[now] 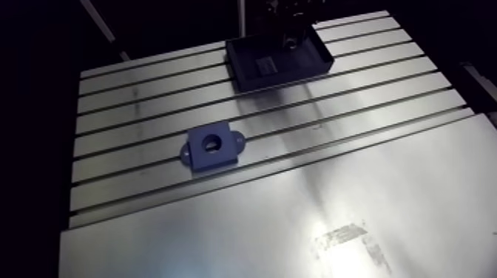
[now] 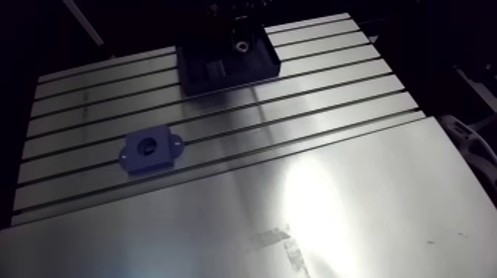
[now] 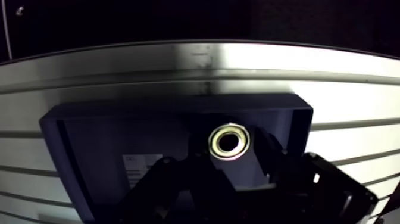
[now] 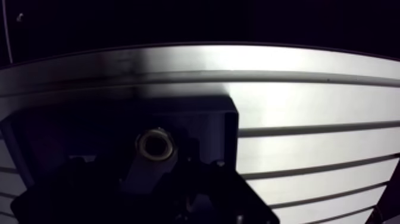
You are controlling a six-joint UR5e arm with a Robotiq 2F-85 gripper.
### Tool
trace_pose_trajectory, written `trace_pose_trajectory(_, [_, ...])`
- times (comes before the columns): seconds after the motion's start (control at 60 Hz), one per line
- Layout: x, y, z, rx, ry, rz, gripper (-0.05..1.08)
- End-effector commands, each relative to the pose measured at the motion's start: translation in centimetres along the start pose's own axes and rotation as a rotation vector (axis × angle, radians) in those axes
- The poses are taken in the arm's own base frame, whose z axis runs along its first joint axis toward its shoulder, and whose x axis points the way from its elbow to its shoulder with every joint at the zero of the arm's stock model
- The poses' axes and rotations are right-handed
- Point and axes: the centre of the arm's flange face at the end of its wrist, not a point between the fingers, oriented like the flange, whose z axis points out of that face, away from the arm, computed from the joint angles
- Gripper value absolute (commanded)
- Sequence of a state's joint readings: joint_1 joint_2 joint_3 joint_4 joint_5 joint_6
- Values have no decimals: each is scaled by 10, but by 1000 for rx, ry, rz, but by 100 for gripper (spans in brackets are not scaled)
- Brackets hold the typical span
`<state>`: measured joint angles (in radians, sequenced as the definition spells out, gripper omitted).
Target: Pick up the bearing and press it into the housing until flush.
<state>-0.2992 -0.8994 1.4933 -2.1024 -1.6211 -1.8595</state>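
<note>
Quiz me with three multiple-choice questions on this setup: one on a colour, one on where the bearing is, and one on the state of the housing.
1. The housing is: A red; B dark blue; C yellow.
2. The bearing lies: A on top of the housing; B inside the housing; C in the dark tray.
3. The housing's bore is: A empty; B filled by the bearing; C plugged by a bolt.

Answers:
1 B: the block looks dark blue in the arm view.
2 C: the wrist view shows the metal ring on the tray floor.
3 A: the arm view shows an open dark hole.
</note>
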Motion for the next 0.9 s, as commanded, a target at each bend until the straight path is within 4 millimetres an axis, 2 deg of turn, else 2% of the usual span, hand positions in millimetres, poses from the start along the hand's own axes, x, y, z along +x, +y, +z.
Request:
trace_pose_trajectory(0.017, [0, 0, 0, -1, 0, -1, 49])
trace_pose_trajectory(0.9, [-3, -2, 2, 5, -5, -1, 52])
